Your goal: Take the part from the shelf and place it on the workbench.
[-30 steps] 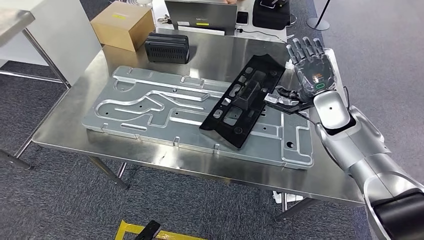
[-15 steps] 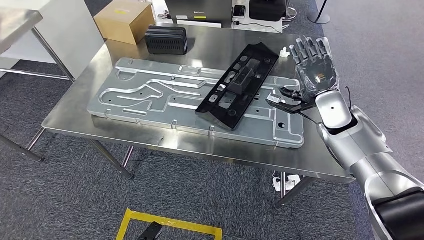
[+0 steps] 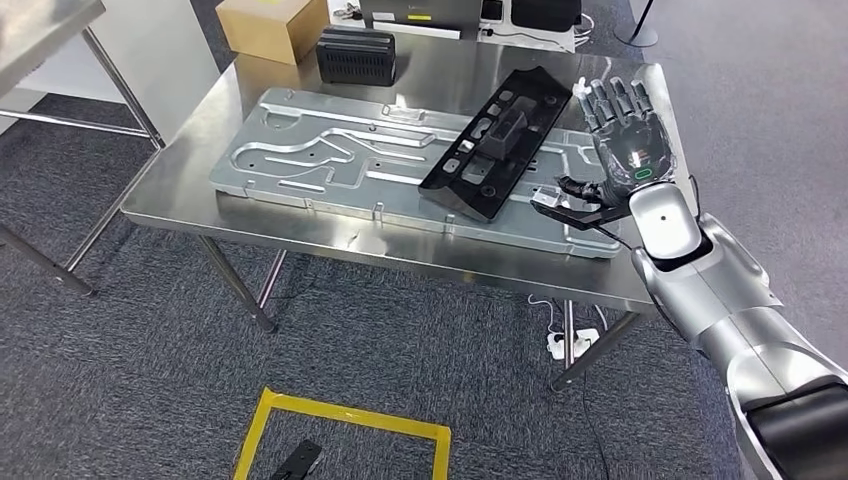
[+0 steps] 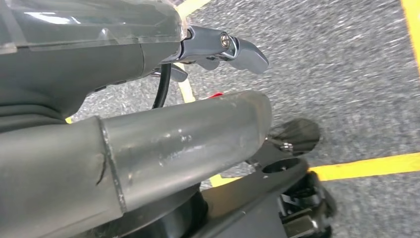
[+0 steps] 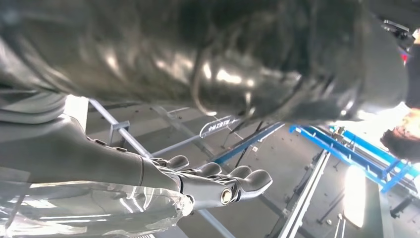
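Observation:
The black plastic part (image 3: 495, 130) lies slantwise on a large aluminium plate (image 3: 330, 150) on the steel workbench (image 3: 190, 195). My right hand (image 3: 625, 135) is raised over the bench's right end, just right of the part and apart from it. Its fingers are spread and point away from me, and it holds nothing. In the right wrist view the right hand's fingers (image 5: 223, 186) stretch out empty against the ceiling. My left hand (image 4: 218, 99) hangs low over grey carpet with nothing in it.
A cardboard box (image 3: 275, 25) and a black ribbed case (image 3: 355, 55) stand at the bench's far side. Another steel table (image 3: 45, 25) is at the far left. A yellow taped square (image 3: 345, 440) marks the carpet near me. A person's head (image 5: 406, 139) appears in the right wrist view.
The whole picture has shifted: the bench now sits higher and farther off, so the camera has moved back. My right hand stays spread and empty, now farther from the part.

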`<state>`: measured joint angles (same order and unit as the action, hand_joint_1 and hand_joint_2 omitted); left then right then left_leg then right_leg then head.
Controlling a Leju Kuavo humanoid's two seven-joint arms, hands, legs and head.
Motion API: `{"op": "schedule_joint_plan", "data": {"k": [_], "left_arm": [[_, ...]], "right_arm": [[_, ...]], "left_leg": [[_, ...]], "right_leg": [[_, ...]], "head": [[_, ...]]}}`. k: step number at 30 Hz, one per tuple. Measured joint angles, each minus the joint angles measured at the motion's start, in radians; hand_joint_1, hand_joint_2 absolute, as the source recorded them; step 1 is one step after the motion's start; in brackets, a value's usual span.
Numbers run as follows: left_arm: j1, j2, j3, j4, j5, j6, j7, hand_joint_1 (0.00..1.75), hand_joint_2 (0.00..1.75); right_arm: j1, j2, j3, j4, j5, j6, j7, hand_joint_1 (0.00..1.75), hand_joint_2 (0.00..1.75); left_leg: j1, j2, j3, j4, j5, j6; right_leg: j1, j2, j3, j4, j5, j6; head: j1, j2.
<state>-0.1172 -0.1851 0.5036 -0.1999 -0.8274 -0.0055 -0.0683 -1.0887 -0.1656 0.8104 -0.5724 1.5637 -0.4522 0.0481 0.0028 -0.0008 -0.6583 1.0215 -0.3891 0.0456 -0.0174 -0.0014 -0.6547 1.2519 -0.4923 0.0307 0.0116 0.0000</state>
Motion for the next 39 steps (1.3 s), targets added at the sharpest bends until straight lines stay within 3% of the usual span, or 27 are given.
{"op": "schedule_joint_plan", "data": {"k": [2,4,6,7,8,10,11,12,14,15,16,18,19,21,22,23,26,27,28,29,31,33,34,35,37,38,39], "left_arm": [[-0.001,0.0,0.0,0.0,-0.001,0.0,0.0,0.0,0.0],[-0.002,0.0,0.0,0.0,-0.001,0.001,0.0,0.0,0.0],[-0.002,0.0,0.001,0.0,-0.003,0.001,0.0,0.0,0.0],[-0.001,0.0,0.001,0.0,-0.003,0.002,0.0,0.0,0.0],[0.001,0.0,0.001,0.0,-0.004,0.002,0.001,0.0,0.0],[0.002,0.0,0.001,0.0,-0.004,0.002,0.001,0.0,0.0],[0.002,0.0,0.001,0.0,-0.004,0.002,0.001,0.0,0.0],[0.002,0.0,0.002,0.0,-0.003,0.002,0.001,0.0,0.0],[0.002,0.001,0.004,0.0,0.002,0.004,-0.002,0.0,0.0],[0.002,0.001,0.007,0.0,0.006,0.006,-0.003,0.0,0.0],[0.002,0.001,0.011,0.0,0.012,0.009,-0.005,0.0,0.0],[0.003,0.001,0.021,0.0,0.024,0.017,-0.01,0.0,0.0],[0.005,0.001,0.027,0.0,0.031,0.022,-0.014,0.0,0.0],[0.013,0.0,0.041,0.0,0.044,0.031,-0.023,0.0,0.0],[0.018,-0.001,0.049,0.0,0.05,0.036,-0.027,0.0,0.0],[0.023,-0.002,0.056,0.001,0.054,0.04,-0.031,0.0,0.0],[0.035,-0.002,0.075,0.001,0.061,0.049,-0.037,0.0,0.0],[0.04,-0.002,0.08,0.001,0.061,0.052,-0.037,0.0,0.0],[0.045,-0.001,0.085,0.001,0.061,0.055,-0.037,0.0,0.0],[0.048,0.0,0.091,0.001,0.062,0.058,-0.037,0.0,0.0],[0.051,0.0,0.101,0.001,0.063,0.062,-0.036,0.0,0.0],[0.053,0.001,0.108,0.001,0.062,0.064,-0.035,0.0,0.0],[0.055,0.002,0.111,0.001,0.062,0.065,-0.035,0.0,0.0],[0.056,0.002,0.115,0.001,0.062,0.067,-0.035,0.0,0.0],[0.057,0.004,0.123,0.001,0.062,0.071,-0.034,0.0,0.0],[0.058,0.004,0.127,0.001,0.061,0.072,-0.034,0.0,0.0],[0.06,0.005,0.129,0.001,0.06,0.073,-0.032,0.0,0.0]], "right_arm": [[-0.004,0.001,-0.004,0.0,0.0,-0.001,0.001,0.0,0.0],[-0.008,0.001,-0.009,0.0,0.0,-0.002,0.002,0.0,0.0],[-0.006,0.003,-0.012,0.003,-0.003,-0.001,0.002,0.0,0.0],[-0.004,0.006,-0.013,0.005,-0.006,-0.001,0.001,0.0,0.0],[0.001,0.01,-0.016,0.007,-0.008,-0.001,0.002,0.0,0.0],[0.01,0.015,-0.025,0.012,-0.011,-0.001,0.003,0.0,0.0],[0.016,0.016,-0.029,0.014,-0.014,0.001,0.004,0.0,0.0],[0.023,0.018,-0.033,0.016,-0.02,0.01,0.005,0.0,0.0],[0.047,0.023,-0.048,0.02,-0.053,0.047,0.005,0.0,0.0],[0.068,0.027,-0.062,0.021,-0.083,0.066,0.004,0.0,0.0],[0.098,0.031,-0.081,0.022,-0.121,0.077,0.003,0.0,0.0],[0.188,0.047,-0.127,0.023,-0.212,0.067,0.001,0.0,0.0],[0.244,0.058,-0.152,0.024,-0.261,0.054,-0.002,0.0,0.0],[0.369,0.085,-0.213,0.04,-0.367,0.024,-0.009,0.0,0.0],[0.429,0.099,-0.246,0.055,-0.414,0.009,-0.012,0.0,0.0],[0.487,0.112,-0.28,0.074,-0.454,-0.007,-0.014,0.0,0.0],[0.634,0.133,-0.37,0.128,-0.537,-0.023,-0.02,0.0,0.0],[0.678,0.14,-0.408,0.147,-0.574,-0.01,-0.016,0.0,0.0],[0.718,0.146,-0.449,0.168,-0.615,0.007,-0.007,0.0,0.0],[0.762,0.152,-0.493,0.191,-0.661,0.027,0.009,0.0,0.0],[0.836,0.156,-0.58,0.234,-0.757,0.068,0.052,0.0,0.0],[0.902,0.157,-0.673,0.268,-0.853,0.11,0.084,0.0,0.0],[0.928,0.159,-0.714,0.281,-0.89,0.129,0.097,0.0,0.0],[0.95,0.16,-0.752,0.294,-0.918,0.15,0.121,0.0,0.0],[0.983,0.169,-0.823,0.321,-0.965,0.201,0.208,0.0,0.0],[0.999,0.174,-0.858,0.333,-0.987,0.224,0.258,0.0,0.0],[1.012,0.181,-0.888,0.341,-1.001,0.24,0.295,0.0,0.0]], "left_leg": [[-0.004,-0.001,-0.016,0.001,0.019,-0.007],[-0.004,-0.001,-0.021,-0.005,0.04,-0.017],[-0.002,-0.004,-0.027,-0.011,0.053,-0.029],[-0.002,-0.005,-0.036,-0.001,0.035,-0.035],[-0.001,-0.005,-0.048,0.027,-0.002,-0.04],[0.003,-0.005,-0.08,0.141,-0.107,-0.049],[0.004,-0.004,-0.093,0.21,-0.141,-0.052],[0.004,-0.004,-0.097,0.264,-0.151,-0.055],[0.006,-0.004,-0.061,0.284,-0.109,-0.057],[0.006,-0.004,-0.017,0.242,-0.083,-0.056],[0.006,-0.005,0.038,0.175,-0.08,-0.054],[0.003,-0.007,0.131,0.042,-0.112,-0.046],[0.001,-0.008,0.153,0.004,-0.13,-0.041],[0.003,-0.009,0.153,-0.014,-0.122,-0.023],[0.004,-0.008,0.148,-0.017,-0.111,-0.014],[0.007,-0.007,0.138,-0.022,-0.098,-0.004],[0.005,-0.007,0.095,-0.023,-0.063,0.011],[0.004,-0.008,0.079,-0.022,-0.052,0.011],[0.003,-0.007,0.063,-0.02,-0.043,0.01],[0.001,-0.007,0.045,-0.017,-0.032,0.008],[-0.002,-0.006,0.015,-0.008,-0.014,0.004],[-0.006,-0.006,0.0,-0.001,0.0,-0.005],[-0.007,-0.003,-0.002,0.0,0.008,-0.01],[-0.008,0.0,-0.002,-0.003,0.016,-0.017],[-0.006,0.004,-0.007,-0.004,0.023,-0.028],[-0.005,0.004,-0.015,0.011,-0.003,-0.033],[-0.003,0.003,-0.027,0.045,-0.05,-0.039]], "right_leg": [[0.008,0.002,0.114,-0.154,-0.013,-0.014],[0.015,0.002,0.169,-0.247,-0.041,-0.021],[0.014,-0.001,0.159,-0.262,-0.023,-0.027],[0.011,-0.004,0.149,-0.265,-0.01,-0.033],[0.008,-0.006,0.136,-0.268,0.004,-0.04],[0.006,-0.007,0.105,-0.264,0.029,-0.048],[0.006,-0.008,0.086,-0.26,0.041,-0.048],[0.006,-0.008,0.067,-0.256,0.053,-0.047],[0.006,-0.009,0.03,-0.245,0.073,-0.043],[0.006,-0.009,0.015,-0.238,0.081,-0.04],[0.007,-0.01,0.002,-0.232,0.088,-0.036],[0.011,-0.014,-0.011,-0.224,0.101,-0.025],[0.013,-0.015,-0.012,-0.225,0.108,-0.02],[0.013,-0.017,-0.012,-0.231,0.123,-0.009],[0.012,-0.014,-0.016,-0.226,0.112,-0.004],[0.01,-0.011,-0.024,-0.206,0.082,0.001],[0.006,-0.002,-0.066,-0.048,-0.069,0.011],[0.005,-0.001,-0.073,0.009,-0.092,0.013],[0.005,-0.001,-0.07,0.044,-0.089,0.014],[0.005,-0.001,-0.051,0.054,-0.067,0.012],[0.006,-0.002,0.041,-0.032,-0.021,0.003],[0.012,-0.003,0.16,-0.186,-0.042,-0.009],[0.016,-0.003,0.195,-0.239,-0.059,-0.015],[0.02,-0.002,0.21,-0.268,-0.067,-0.019],[0.019,-0.002,0.195,-0.273,-0.048,-0.032],[0.017,-0.005,0.183,-0.274,-0.035,-0.042],[0.014,-0.008,0.168,-0.275,-0.021,-0.05]], "head": [[-0.001,0.0],[-0.001,0.0],[0.0,0.0],[-0.001,0.0],[-0.001,0.0],[-0.002,0.0],[-0.002,0.0],[-0.002,0.0],[-0.002,0.0],[-0.003,0.0],[-0.003,0.0],[-0.002,0.0],[-0.002,0.0],[-0.001,0.0],[-0.001,0.0],[0.0,0.0],[0.0,0.0],[0.0,0.0],[0.0,0.0],[0.0,0.0],[0.0,0.0],[-0.001,0.0],[-0.002,0.0],[-0.002,0.0],[-0.002,0.0],[-0.002,0.0],[-0.002,0.0]]}}
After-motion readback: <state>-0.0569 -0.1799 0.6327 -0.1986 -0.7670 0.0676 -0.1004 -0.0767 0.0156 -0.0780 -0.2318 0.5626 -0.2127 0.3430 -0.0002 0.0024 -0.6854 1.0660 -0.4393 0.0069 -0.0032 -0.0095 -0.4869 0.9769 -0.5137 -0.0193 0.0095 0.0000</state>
